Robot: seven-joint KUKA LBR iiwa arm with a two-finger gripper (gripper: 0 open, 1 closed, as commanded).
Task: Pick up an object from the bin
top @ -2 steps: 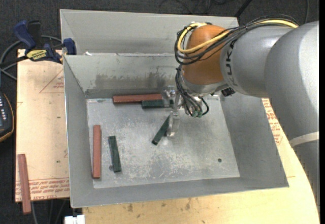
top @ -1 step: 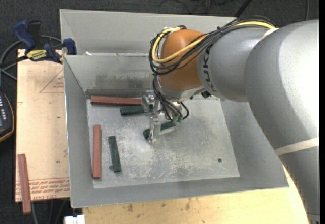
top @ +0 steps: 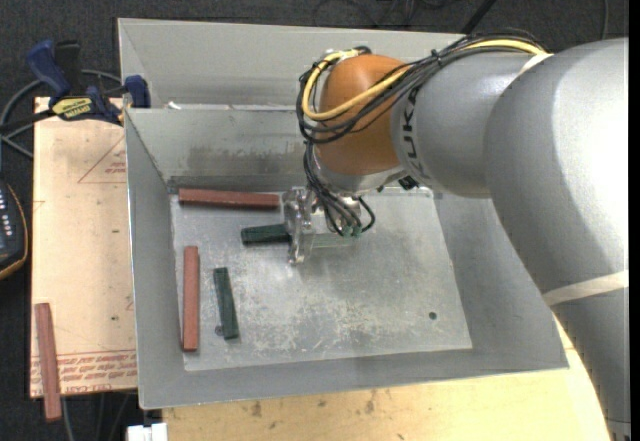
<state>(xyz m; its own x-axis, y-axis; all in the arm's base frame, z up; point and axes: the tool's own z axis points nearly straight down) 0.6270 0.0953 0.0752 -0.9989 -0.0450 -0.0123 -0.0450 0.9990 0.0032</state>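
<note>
Dark floor w/ cables at the back, and on it the grey metal bin [top: 380, 304]: sloped walls, flat scuffed bottom, just four loose things, so you've got room to work. The arm [top: 520, 149] reaches in from the right, w/ its orange wrist cover [top: 350, 124] over the back-centre and the gripper [top: 298, 247] pointing down, low near the bottom. It sits at the right end of a short dark green bar [top: 262, 235] lying flat and crosswise mid-bin. It's touching or just beside it, can't say which. Whether the gripper is open or closed you can't tell from this angle, so don't assume a grip. A long red-brown bar [top: 228, 198] lies along the foot of the back wall, near the green one but apart. By the left wall a second red-brown bar [top: 190, 297] and another dark green bar [top: 225, 303] lie side by side, well away. The mid-bin bar is prob the sensible target, since it has open floor around it and the walls crowd the others. Looks like the approach/grasp stage, nothing lifted yet. Risk: if it's taken at its end and not the middle, the bar may pivot or slip, so check before lifting.
</note>
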